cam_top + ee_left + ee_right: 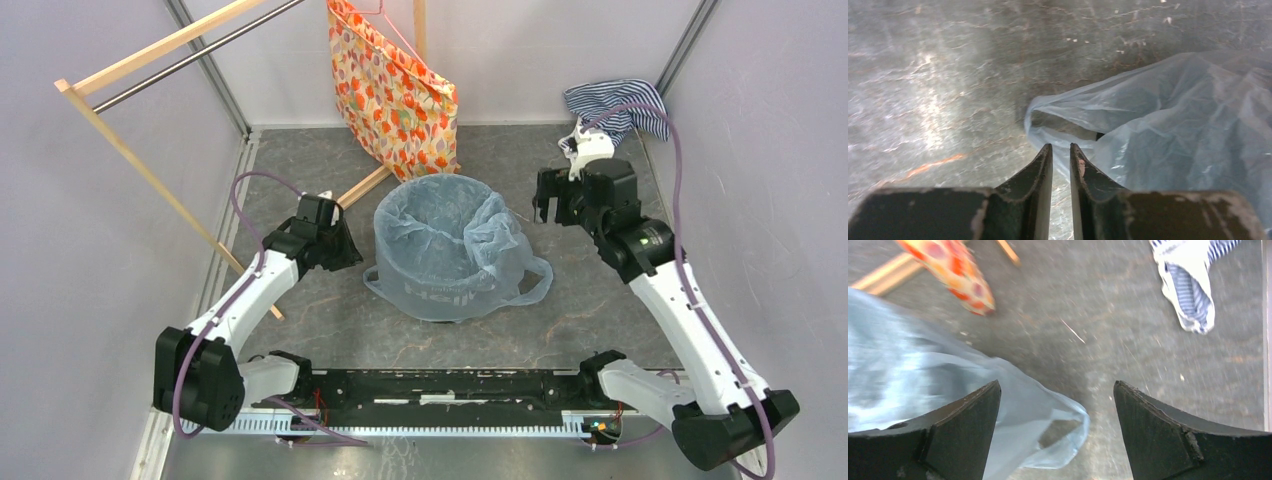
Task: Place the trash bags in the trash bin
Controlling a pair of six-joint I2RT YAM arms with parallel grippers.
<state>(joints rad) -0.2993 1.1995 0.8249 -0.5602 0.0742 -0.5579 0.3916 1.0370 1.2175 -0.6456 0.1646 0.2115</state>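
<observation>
Grey desk [330,310] from above carries the trash bag [450,240], likely light and slippery, draped over the trash bin [446,318]; left wrist view: left hand [1061,146] barely parted, empty, near a handle loop [1068,107] worth pinching; right wrist view: right hand [1057,385] wide, empty.

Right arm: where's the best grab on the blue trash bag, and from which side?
Grip the trash bag by its right handle loop. The loop lies splayed open on the table, clear of the stretched body. Come from above: the right gripper hangs open right over it. Put one finger into the hole and pinch the strap.
</observation>
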